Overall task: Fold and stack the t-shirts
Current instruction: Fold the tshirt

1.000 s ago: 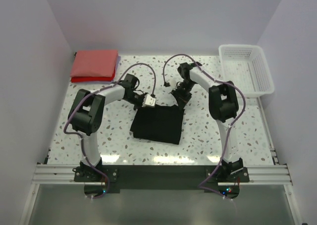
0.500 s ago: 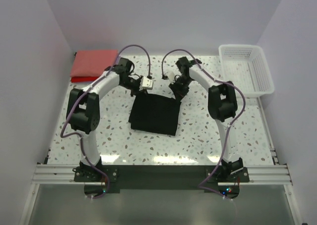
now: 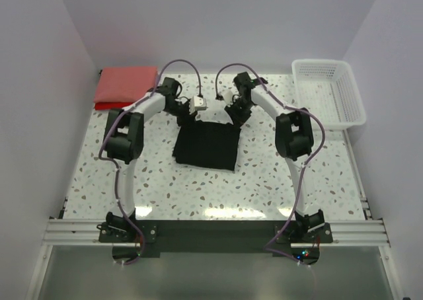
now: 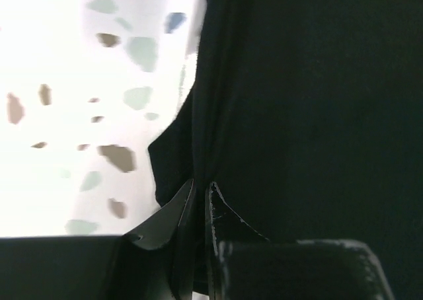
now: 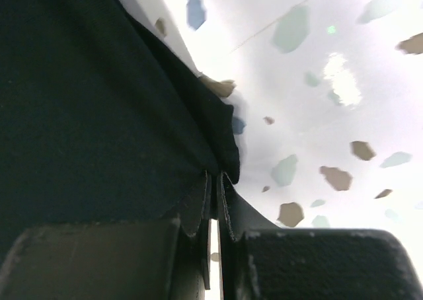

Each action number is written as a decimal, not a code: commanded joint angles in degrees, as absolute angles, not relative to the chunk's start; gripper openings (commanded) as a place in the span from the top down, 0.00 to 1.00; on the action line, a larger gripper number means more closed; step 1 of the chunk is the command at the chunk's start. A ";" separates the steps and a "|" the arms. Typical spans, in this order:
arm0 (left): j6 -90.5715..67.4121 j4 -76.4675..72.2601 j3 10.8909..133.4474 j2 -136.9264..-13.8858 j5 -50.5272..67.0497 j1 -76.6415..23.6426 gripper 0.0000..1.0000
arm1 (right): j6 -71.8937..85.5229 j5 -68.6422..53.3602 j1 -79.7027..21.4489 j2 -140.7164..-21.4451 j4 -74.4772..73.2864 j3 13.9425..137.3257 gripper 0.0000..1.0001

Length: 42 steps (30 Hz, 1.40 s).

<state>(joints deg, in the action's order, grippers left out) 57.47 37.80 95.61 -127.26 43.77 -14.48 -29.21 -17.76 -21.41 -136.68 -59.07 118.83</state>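
my left claw (image 4: 200,204) is nearly closed, pinching a fold of the black t-shirt (image 3: 206,146) at its 11 o'clock corner. my right claw (image 5: 215,191) is clamped tight on the same shirt's 1 o'clock corner. the shirt lies folded into a rough square in the middle of the speckled table (image 3: 277,181). the red t-shirts (image 3: 125,87) sit stacked at the table's 10 o'clock corner, and a white basket (image 3: 328,92) sits at 2 o'clock.

Speckled terrazzo table (image 3: 165,181), white walls (image 3: 218,22)
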 commanded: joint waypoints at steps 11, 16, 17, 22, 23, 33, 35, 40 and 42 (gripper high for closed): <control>31.58 31.64 103.64 -120.88 46.91 -6.95 0.49 | -19.43 -12.27 -20.57 -127.02 -45.44 121.03 0.32; 18.66 33.14 89.70 -110.58 57.38 -7.29 0.49 | -8.81 -34.85 -20.83 -117.70 -44.91 110.25 0.34; 14.63 32.44 87.13 -108.30 60.09 -7.64 0.49 | -6.87 -42.29 -21.53 -116.55 -44.91 108.39 0.37; 3.36 27.18 72.46 -106.61 64.60 -8.00 0.54 | -1.23 -52.90 -25.74 -116.01 -43.16 96.53 0.50; -0.23 22.98 70.86 -106.79 65.56 -8.17 0.54 | -0.71 -53.69 -27.23 -116.45 -42.28 95.55 0.53; -9.32 14.33 65.48 -120.40 60.13 -7.04 0.56 | 1.59 -46.43 -22.77 -131.12 -39.20 88.33 0.60; -9.84 14.06 64.42 -123.38 58.20 -5.20 0.56 | 1.06 -42.82 -20.49 -133.24 -39.63 88.42 0.61; -7.32 14.67 64.42 -122.97 57.65 -2.20 0.54 | -2.10 -36.13 -17.32 -131.84 -42.27 88.07 0.61; -3.62 18.53 64.69 -121.04 58.09 -2.20 0.52 | -3.60 -34.02 -16.61 -131.05 -43.24 88.50 0.61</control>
<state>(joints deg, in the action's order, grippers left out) -10.76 16.27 65.87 -121.32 67.96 -4.21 2.33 -54.22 -19.90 -130.30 -42.87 88.97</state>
